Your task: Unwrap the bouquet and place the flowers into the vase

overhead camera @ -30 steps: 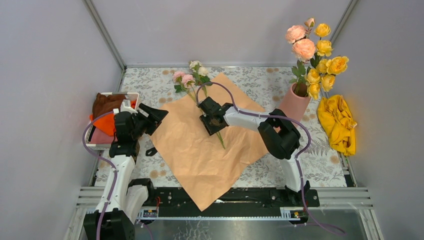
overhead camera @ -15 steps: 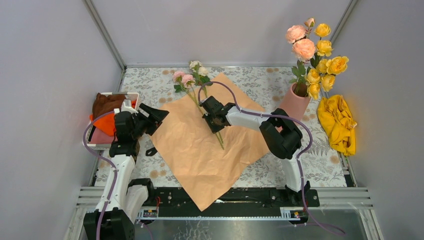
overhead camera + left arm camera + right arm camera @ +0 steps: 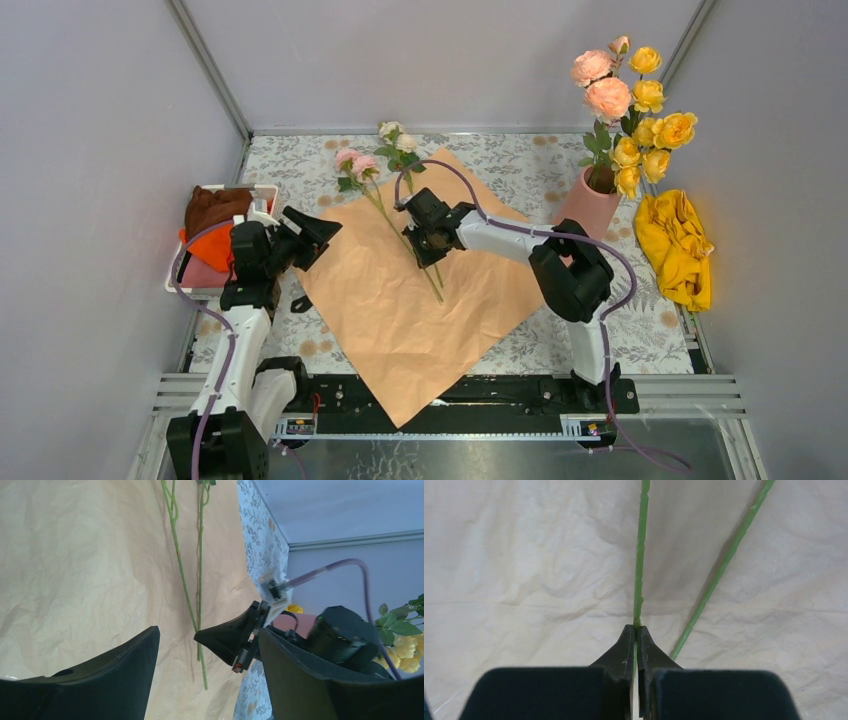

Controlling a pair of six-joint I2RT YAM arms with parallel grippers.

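Note:
The bouquet is undone: its peach wrapping paper [image 3: 400, 320] lies spread flat on the table. Two loose flowers lie on it, one with pink blooms [image 3: 350, 162] and one with white blooms [image 3: 395, 132]. My right gripper [image 3: 425, 255] is shut on one green stem [image 3: 640, 555], low over the paper; the wrist view shows its jaws pinching it [image 3: 636, 632]. The other stem [image 3: 724, 565] lies free beside it. My left gripper [image 3: 315, 232] hovers open and holds nothing at the paper's left edge [image 3: 207, 675]. The pink vase [image 3: 587, 205] stands at the back right and holds pink and yellow roses [image 3: 630, 110].
A white tray [image 3: 262, 190] with brown and orange cloths sits at the left behind my left arm. A yellow cloth [image 3: 675, 245] lies at the right, near the vase. Grey walls close in the table on three sides.
My right gripper's jaws have closed onto the stem. The pink blooms have shifted a little to the left. My left arm has hardly moved.

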